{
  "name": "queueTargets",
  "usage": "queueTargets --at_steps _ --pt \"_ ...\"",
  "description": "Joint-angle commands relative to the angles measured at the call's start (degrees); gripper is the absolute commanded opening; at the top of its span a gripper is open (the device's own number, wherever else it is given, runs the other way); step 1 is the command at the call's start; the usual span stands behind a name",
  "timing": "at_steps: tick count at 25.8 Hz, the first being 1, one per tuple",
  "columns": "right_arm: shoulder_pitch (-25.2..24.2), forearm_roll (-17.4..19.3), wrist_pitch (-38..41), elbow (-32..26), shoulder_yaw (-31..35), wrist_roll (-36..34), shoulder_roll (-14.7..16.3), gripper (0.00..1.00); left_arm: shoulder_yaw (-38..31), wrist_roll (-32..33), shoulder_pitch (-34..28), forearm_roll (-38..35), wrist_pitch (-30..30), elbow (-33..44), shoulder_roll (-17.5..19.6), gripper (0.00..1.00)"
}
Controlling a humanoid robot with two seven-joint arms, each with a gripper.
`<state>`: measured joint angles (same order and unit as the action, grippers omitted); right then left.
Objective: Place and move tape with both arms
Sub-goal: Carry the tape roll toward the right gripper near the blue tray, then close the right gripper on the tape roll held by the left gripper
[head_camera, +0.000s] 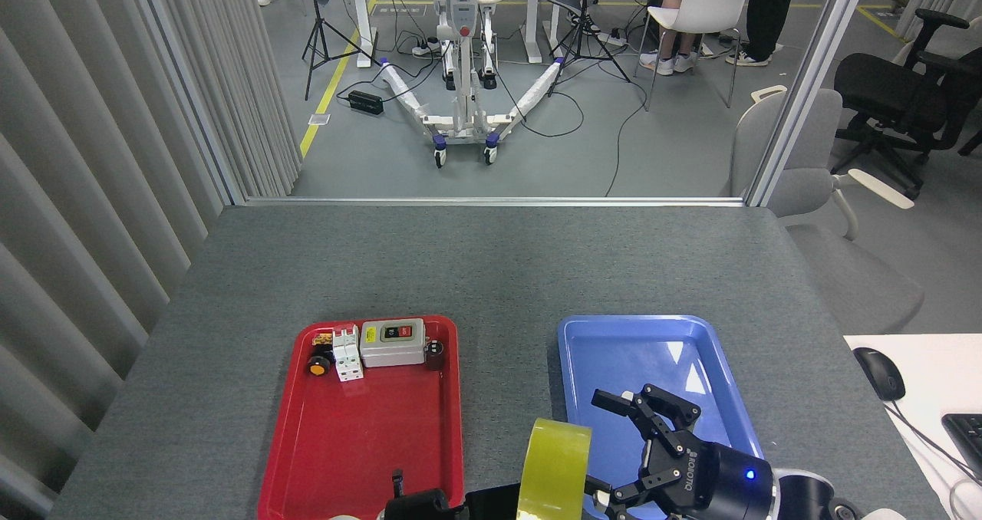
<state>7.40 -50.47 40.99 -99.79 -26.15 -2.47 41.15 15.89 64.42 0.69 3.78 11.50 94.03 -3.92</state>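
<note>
Reaching right tool [610,447], claws spread

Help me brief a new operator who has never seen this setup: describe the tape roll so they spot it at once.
Over the grey table, look at the near edge, in the gap between the red tray and the blue tray. The left gripper holds the tape there in the air, beside the right gripper. It is the only translucent yellow ring in view.
</note>
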Motion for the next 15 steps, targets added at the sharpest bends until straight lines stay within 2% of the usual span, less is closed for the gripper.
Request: queueTargets --at_steps 1,8,15 --pt "0.7 0.0 0.2 0.0 0.0 0.2 -0.8 0.99 -0.2 0.0 0.0 0.0 0.0 0.0 0.0 0.00" --pt "2.3 -1.2 -0.1 1.8 -0.4 1.4 -5.6 0.99 -0.2 -0.1 0.2 0.0 0.0 0.0 0.0 0.00" --pt "3.1 -1.2 -0.1 2.8 -0.4 2.0 -6.4 0.96 -0.2 -0.1 0.4 0.0 0.0 -0.1 0.0 0.00"
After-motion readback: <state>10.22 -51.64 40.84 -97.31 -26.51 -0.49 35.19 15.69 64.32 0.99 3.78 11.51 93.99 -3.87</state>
